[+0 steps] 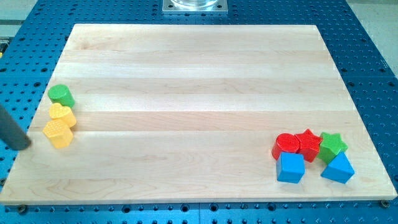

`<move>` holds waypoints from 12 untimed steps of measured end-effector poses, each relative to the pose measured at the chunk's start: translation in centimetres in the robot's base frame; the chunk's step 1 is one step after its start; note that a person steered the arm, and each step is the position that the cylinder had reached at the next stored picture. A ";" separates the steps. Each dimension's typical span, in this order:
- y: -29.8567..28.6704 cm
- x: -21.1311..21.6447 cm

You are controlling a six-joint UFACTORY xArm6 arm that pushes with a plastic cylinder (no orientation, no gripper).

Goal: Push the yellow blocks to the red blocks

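Two yellow blocks sit at the board's left edge: a heart-shaped one (63, 115) and below it a hexagonal one (58, 134), touching each other. A green round block (61, 95) touches the yellow heart from above. Two red blocks sit at the view's lower right: a red cylinder (286, 145) and a red star (308, 144), side by side. My dark rod enters from the view's left edge and its tip (25, 146) rests just left of the yellow hexagonal block, a small gap apart.
A green star (333, 145) sits right of the red star. A blue cube (290, 167) and a blue triangular block (338, 168) lie just below the red blocks. The wooden board (199, 74) lies on a blue perforated table.
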State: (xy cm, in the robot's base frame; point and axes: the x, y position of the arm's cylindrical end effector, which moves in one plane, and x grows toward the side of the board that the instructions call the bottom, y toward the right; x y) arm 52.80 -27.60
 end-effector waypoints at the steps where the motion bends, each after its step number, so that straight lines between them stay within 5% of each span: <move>1: 14.8 -1.1; 2: 12.2 -1.1; 3: 14.1 -5.5; 4: 22.5 -7.5; 5: 31.4 -3.5; 7: 24.5 -1.3; 8: 34.1 0.0; 9: 32.0 0.0; 11: 2.6 2.5; 12: -2.9 -1.8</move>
State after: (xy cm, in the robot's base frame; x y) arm 50.99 -30.48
